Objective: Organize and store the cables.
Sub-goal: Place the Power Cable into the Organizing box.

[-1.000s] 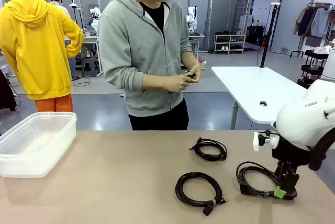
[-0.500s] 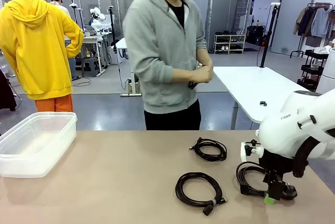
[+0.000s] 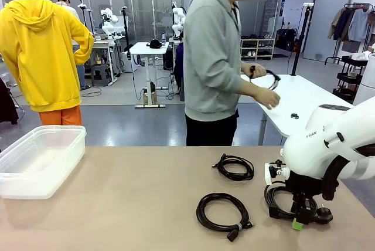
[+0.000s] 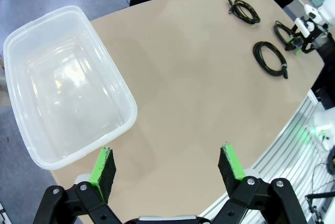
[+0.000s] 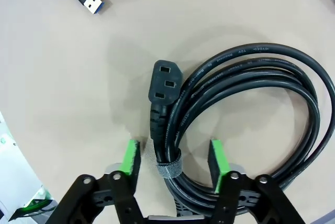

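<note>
Grasp step: right gripper (image 5: 174,153), jaws apart, straddles 1 cable (image 5: 261,62). Next: clamp, carry to bin (image 4: 68,82); left gripper (image 4: 166,156) beside bin, jaws spread.

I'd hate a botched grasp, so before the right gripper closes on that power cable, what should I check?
1. Right gripper straddles the power cable at its tie band: ok, one pad on each side, jaws open.
2. Plug out of the pinch: ok, it lies beyond the pads.
3. Pads low enough to catch every strand: cannot tell.
4. Bin ready: ok, nothing in it.
5. Left gripper away from the cable: ok, open, beside the bin.
6. Person's hand off this table: ok, over the white table behind.
</note>
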Controlling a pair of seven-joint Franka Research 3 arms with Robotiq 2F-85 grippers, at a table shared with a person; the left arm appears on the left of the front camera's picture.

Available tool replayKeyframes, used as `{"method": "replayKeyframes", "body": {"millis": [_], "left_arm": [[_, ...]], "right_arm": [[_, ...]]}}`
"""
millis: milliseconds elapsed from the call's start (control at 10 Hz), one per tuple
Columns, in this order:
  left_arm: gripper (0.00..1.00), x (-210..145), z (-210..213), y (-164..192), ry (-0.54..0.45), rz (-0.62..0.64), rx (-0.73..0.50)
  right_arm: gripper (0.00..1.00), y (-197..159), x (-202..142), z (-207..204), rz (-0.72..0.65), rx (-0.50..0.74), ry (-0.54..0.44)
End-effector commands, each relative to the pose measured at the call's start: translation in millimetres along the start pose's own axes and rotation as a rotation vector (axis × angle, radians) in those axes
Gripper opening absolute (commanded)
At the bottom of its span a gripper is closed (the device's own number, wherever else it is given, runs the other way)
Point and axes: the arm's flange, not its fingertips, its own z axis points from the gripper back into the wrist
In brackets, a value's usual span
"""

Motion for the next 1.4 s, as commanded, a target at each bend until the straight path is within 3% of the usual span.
{"method": "replayKeyframes", "body": {"millis": [0, 400, 700, 900, 1300], "left_arm": [[1.00, -0.5, 1.0, 0.6, -0.002, -0.014, -0.014], [1.00, -0.5, 1.0, 0.6, -0.002, -0.014, -0.014], [1.00, -0.5, 1.0, 0.6, -0.002, -0.014, -0.014], [1.00, -0.5, 1.0, 0.6, -0.002, -0.014, -0.014], [1.00, -0.5, 1.0, 0.6, -0.002, -0.014, -0.014]], "right_arm": [[0.00, -5.2, 4.3, 0.5, -0.005, -0.010, 0.043], [0.00, -5.4, 13.1, 22.9, -0.010, -0.039, 0.061], [0.00, 3.4, 34.1, 86.4, -0.001, -0.017, 0.067], [0.00, 13.1, 68.8, 144.1, -0.011, -0.048, 0.067], [0.00, 58.3, 167.5, 172.1, 0.071, -0.071, 0.107]]}}
